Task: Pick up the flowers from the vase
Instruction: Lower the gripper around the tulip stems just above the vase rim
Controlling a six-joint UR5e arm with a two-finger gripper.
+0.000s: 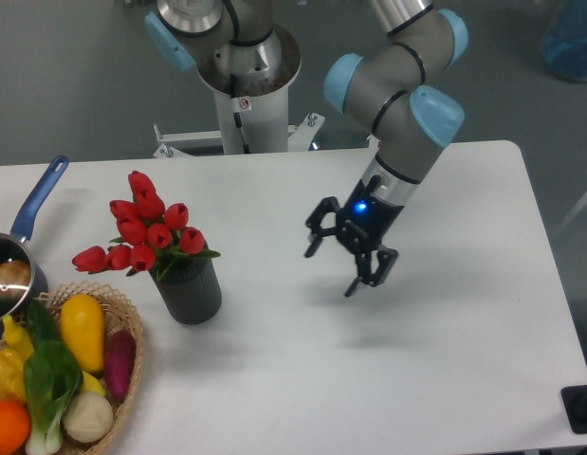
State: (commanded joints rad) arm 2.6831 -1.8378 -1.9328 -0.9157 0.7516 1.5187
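Observation:
The flowers, a bunch of red tulip buds with green leaves, stand in the vase, a dark ribbed cylinder on the left part of the white table. My gripper hangs above the table's middle, well to the right of the flowers and apart from them. Its black fingers are spread open and hold nothing.
A woven basket with yellow, purple, green and orange vegetables sits at the front left, close to the vase. A blue-handled metal pot is at the left edge. The arm's base stands behind the table.

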